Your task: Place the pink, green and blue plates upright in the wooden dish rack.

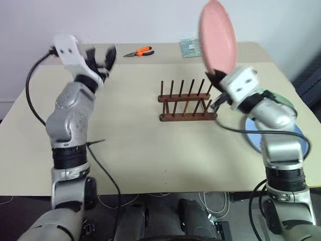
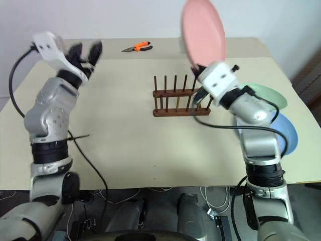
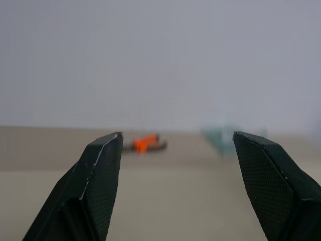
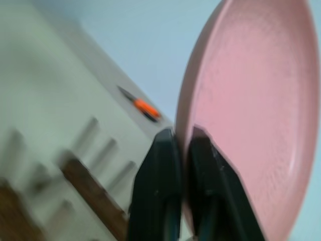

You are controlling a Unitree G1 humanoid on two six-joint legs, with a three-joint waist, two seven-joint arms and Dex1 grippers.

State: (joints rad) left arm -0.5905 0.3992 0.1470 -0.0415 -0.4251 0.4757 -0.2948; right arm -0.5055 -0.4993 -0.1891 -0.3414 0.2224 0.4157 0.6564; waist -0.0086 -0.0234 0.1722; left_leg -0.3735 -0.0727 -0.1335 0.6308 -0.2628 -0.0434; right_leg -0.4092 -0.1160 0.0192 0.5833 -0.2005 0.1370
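Note:
My right gripper (image 1: 213,75) is shut on the lower rim of the pink plate (image 1: 218,35), holding it upright in the air above the right end of the wooden dish rack (image 1: 185,100). In the right wrist view both fingers pinch the pink plate's (image 4: 251,110) edge. No plate stands between the rack's pegs. The green plate (image 2: 271,95) and the blue plate (image 2: 287,133) lie flat on the table at the right, partly hidden behind my right arm. My left gripper (image 1: 103,57) is raised at the far left with its fingers (image 3: 103,175) open and nothing between them.
Orange-handled pliers (image 1: 139,51) and a clear plastic packet (image 1: 190,47) lie near the far edge of the beige table (image 1: 150,145). A black cable hangs off my left arm over the table's front left.

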